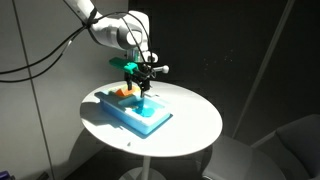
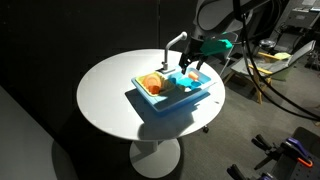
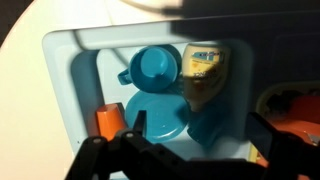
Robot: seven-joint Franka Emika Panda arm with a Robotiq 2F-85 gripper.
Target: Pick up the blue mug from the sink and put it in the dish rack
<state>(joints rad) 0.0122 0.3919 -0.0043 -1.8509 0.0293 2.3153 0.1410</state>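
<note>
Blue mug [image 3: 155, 68] in the sink [image 3: 58, 100] shows clearly only in wrist view, hand [image 3: 185, 162] spread wide.

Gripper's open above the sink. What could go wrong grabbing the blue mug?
1. Crowding: the blue mug sits in the sink close beside a yellow item and a blue round piece; the open gripper could clip either.
2. Mug, round piece and basin are similar blue, partly shadowed, so misaiming seems easy.
3. A bump may slide the tray unit across the table.
</note>
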